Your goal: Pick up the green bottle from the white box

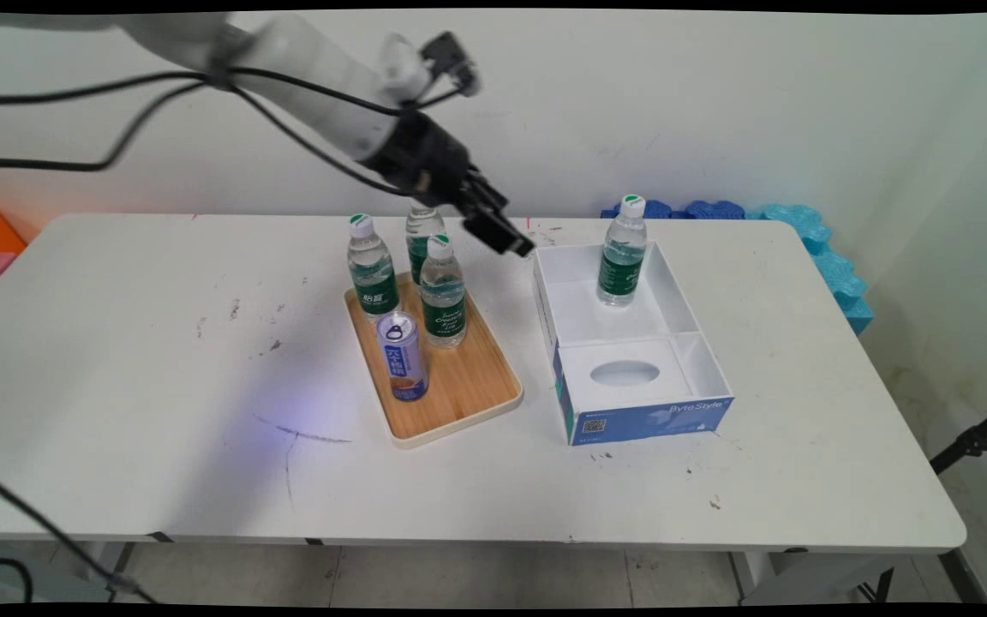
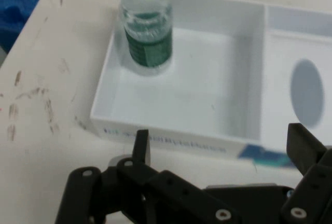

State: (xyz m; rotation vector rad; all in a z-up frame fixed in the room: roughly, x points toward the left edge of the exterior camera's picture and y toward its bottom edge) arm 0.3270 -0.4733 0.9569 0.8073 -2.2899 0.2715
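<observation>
White table (image 1: 159, 360) with bamboo tray (image 1: 468, 394) of three bottles and a can, beside white box (image 1: 699, 343) holding one bottle.

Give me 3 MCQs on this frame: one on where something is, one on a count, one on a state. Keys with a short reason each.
1. Where does the lone water bottle stand?
A. On the wooden tray
B. In the far compartment of the white box
C. On the bare table

2. How many bottles are on the wooden tray?
A. One
B. Three
C. Five

3. What state is the gripper in?
A. Open and empty
B. Shut on a bottle
C. Shut on the can

Key:
1 B: it stands inside the box walls, behind the panel with the oval hole.
2 B: three bottles stand at the tray's far end, beside one can.
3 A: the hand view shows the fingers spread with nothing between them.
</observation>
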